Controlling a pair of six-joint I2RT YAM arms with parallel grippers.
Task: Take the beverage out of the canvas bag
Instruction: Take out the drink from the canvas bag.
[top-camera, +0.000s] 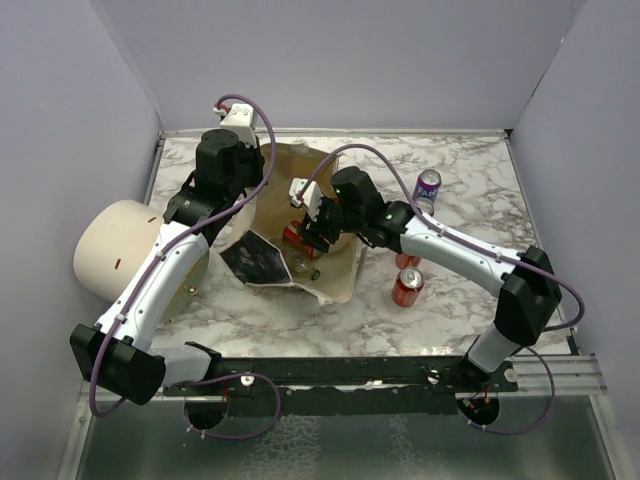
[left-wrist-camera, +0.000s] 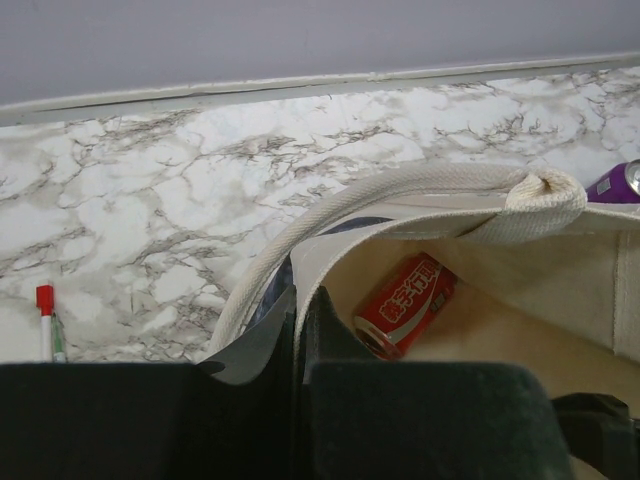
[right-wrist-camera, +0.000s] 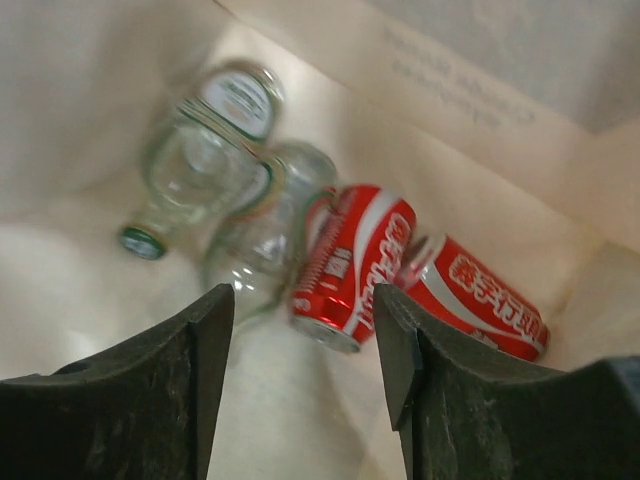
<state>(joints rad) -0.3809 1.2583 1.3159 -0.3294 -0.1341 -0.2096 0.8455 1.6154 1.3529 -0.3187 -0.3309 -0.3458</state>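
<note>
The canvas bag (top-camera: 285, 165) stands upright on the marble table, mouth open, black panel (top-camera: 262, 258) toward the front. My left gripper (left-wrist-camera: 297, 300) is shut on the bag's rim (left-wrist-camera: 330, 240), just under the loop handle (left-wrist-camera: 420, 185). My right gripper (right-wrist-camera: 305, 310) is inside the bag's mouth, open, with nothing between its fingers. Just beyond its tips lies a red can (right-wrist-camera: 355, 262), and a second red can (right-wrist-camera: 490, 298) lies to its right. Two clear glass bottles (right-wrist-camera: 265, 235) lie to the left of the cans. In the top view the right gripper (top-camera: 308, 232) hovers over the red can (top-camera: 297, 238).
A purple can (top-camera: 428, 186) stands at the back right. Two red cans (top-camera: 408, 287) stand on the marble under the right arm. A large cream cylinder (top-camera: 115, 250) lies at the left edge. A red-capped pen (left-wrist-camera: 45, 300) lies left of the bag. Walls enclose the table.
</note>
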